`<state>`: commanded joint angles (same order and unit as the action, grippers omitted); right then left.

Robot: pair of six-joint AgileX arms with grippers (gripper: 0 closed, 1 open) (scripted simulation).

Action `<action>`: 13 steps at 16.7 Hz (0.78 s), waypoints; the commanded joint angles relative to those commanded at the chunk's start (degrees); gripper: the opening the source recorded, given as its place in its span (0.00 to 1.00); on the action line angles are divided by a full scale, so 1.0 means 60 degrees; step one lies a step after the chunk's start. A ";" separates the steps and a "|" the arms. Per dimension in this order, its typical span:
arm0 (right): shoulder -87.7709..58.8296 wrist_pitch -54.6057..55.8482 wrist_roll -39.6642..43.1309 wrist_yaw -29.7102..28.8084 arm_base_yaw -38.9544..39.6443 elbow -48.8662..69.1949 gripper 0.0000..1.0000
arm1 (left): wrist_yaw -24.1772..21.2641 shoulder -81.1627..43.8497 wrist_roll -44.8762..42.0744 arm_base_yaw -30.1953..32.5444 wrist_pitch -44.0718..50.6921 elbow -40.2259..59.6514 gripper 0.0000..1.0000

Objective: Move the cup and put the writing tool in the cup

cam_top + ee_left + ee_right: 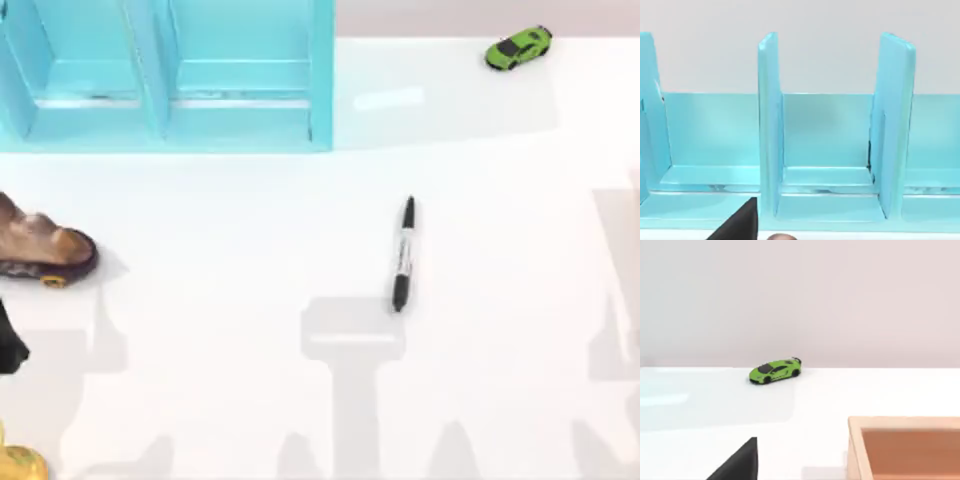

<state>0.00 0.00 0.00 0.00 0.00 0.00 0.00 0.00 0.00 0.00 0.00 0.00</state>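
One marker [403, 256] lies flat on the white bench [220, 330], a little right of the middle of the top view, near upright in the frame with its upper end tipped slightly to the right. It is black with a pale label band round its middle; the band carries dark print, but it is too small to read. Nothing touches the marker, and it lies well apart from everything else on the bench.

One green toy car [519, 48] stands in the upper right of the top view, near the far edge of the bench; the right wrist view shows it [775, 371] side-on, with no writing I can make out. One light-blue divided rack [170, 75] fills the upper left of the top view, and the left wrist view faces its upright dividers [769, 125] and open bays. One brown shoe-like thing [45, 250] sits at the left edge, partly cut off by the frame. One yellow thing [18, 462] shows at the lower left corner, too cut off to name. One wooden box [905, 447] appears at the lower right of the right wrist view.

A dark wedge low in each wrist view and a black tip at the left edge of the top view are all that shows of either arm, so I cannot tell the state of either gripper.
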 joint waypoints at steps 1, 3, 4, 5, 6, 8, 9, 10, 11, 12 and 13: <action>0.0000 0.0000 0.0000 0.0000 0.0000 0.0000 1.00 | 0.0000 0.0000 0.0000 0.0000 0.0000 0.0000 1.00; -0.0095 -0.0082 0.0031 -0.0002 -0.0035 0.0087 1.00 | 0.0000 0.0000 0.0000 0.0000 0.0000 0.0000 1.00; -0.0292 -0.0250 0.0095 -0.0004 -0.0104 0.0266 1.00 | 0.0000 0.0000 0.0000 0.0000 0.0000 0.0000 1.00; -0.0589 -0.0497 0.0190 -0.0006 -0.0204 0.0539 1.00 | 0.0000 0.0000 0.0000 0.0000 0.0000 0.0000 1.00; -0.0986 -0.0815 0.0314 -0.0006 -0.0331 0.0904 1.00 | 0.0000 0.0000 0.0000 0.0000 0.0000 0.0000 1.00; -0.2077 -0.1636 0.0632 -0.0003 -0.0656 0.1911 1.00 | 0.0000 0.0000 0.0000 0.0000 0.0000 0.0000 1.00; -0.2768 -0.2124 0.0821 0.0000 -0.0849 0.2547 1.00 | 0.0000 0.0000 0.0000 0.0000 0.0000 0.0000 1.00; -0.3554 -0.2655 0.1024 0.0002 -0.1057 0.3250 1.00 | 0.0000 0.0000 0.0000 0.0000 0.0000 0.0000 1.00; -0.4431 -0.3220 0.1240 0.0004 -0.1280 0.4004 1.00 | 0.0000 0.0000 0.0000 0.0000 0.0000 0.0000 1.00; -0.5381 -0.3814 0.1465 0.0005 -0.1513 0.4782 1.00 | 0.0000 0.0000 0.0000 0.0000 0.0000 0.0000 1.00; -0.6362 -0.4428 0.1696 0.0006 -0.1754 0.5564 1.00 | 0.0000 0.0000 0.0000 0.0000 0.0000 0.0000 1.00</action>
<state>-38.17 -26.57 10.18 0.04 -10.52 33.38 0.00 0.00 0.00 0.00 0.00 0.00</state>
